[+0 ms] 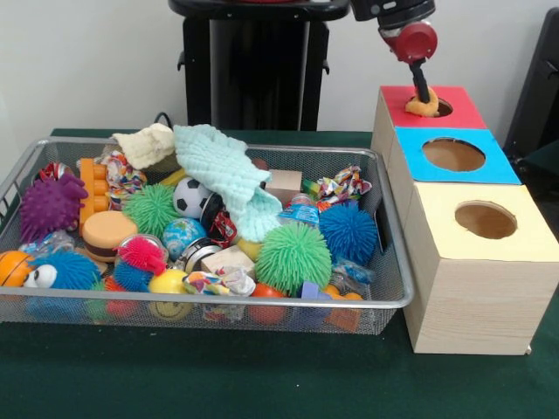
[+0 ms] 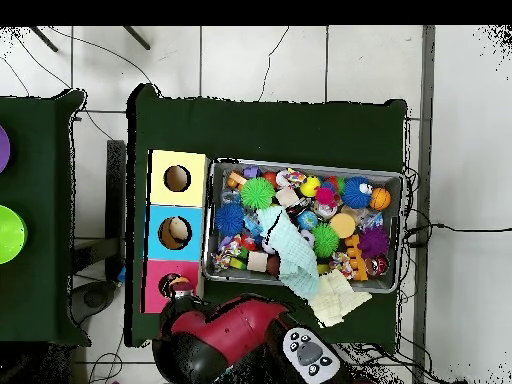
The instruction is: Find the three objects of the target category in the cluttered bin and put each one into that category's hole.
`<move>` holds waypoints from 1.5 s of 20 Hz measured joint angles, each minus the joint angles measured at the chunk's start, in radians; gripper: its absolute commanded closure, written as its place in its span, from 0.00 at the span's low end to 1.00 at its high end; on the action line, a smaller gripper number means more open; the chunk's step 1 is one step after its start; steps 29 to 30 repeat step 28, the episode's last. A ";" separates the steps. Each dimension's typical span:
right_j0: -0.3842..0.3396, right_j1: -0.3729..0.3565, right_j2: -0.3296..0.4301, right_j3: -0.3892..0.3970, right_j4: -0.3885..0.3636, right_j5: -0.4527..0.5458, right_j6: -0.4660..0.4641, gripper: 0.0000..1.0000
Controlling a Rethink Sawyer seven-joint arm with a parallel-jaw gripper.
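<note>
My gripper (image 1: 423, 98) hangs over the red-panelled hole (image 1: 442, 108) at the far end of the pale wooden box. It is shut on a small tan-orange ring-like toy (image 1: 424, 107), which sits at the hole's left rim. In the overhead view the gripper (image 2: 180, 290) is over the red panel's hole, and the toy shows there. The silver wire-mesh bin (image 1: 262, 303) stands left of the box, packed with toys; it also shows in the overhead view (image 2: 300, 166). I cannot make out a striped tiger in the clutter.
The blue-panelled hole (image 1: 453, 154) and the yellow-panelled hole (image 1: 486, 220) lie nearer the camera on the same box. A pale teal cloth (image 1: 229, 175) and a cream cloth (image 1: 144, 144) drape over the bin's far rim. Green (image 1: 293, 256), blue (image 1: 348, 231) and purple (image 1: 50, 205) spiky balls fill the bin.
</note>
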 measured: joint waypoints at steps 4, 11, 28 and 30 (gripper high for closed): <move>0.010 0.000 -0.009 -0.003 0.000 0.000 0.000 1.00; 0.035 -0.006 -0.029 -0.017 0.000 -0.011 0.000 0.00; 0.059 -0.018 -0.062 -0.035 0.000 0.005 0.000 0.00; 0.059 -0.018 -0.062 -0.035 0.000 0.005 0.000 0.00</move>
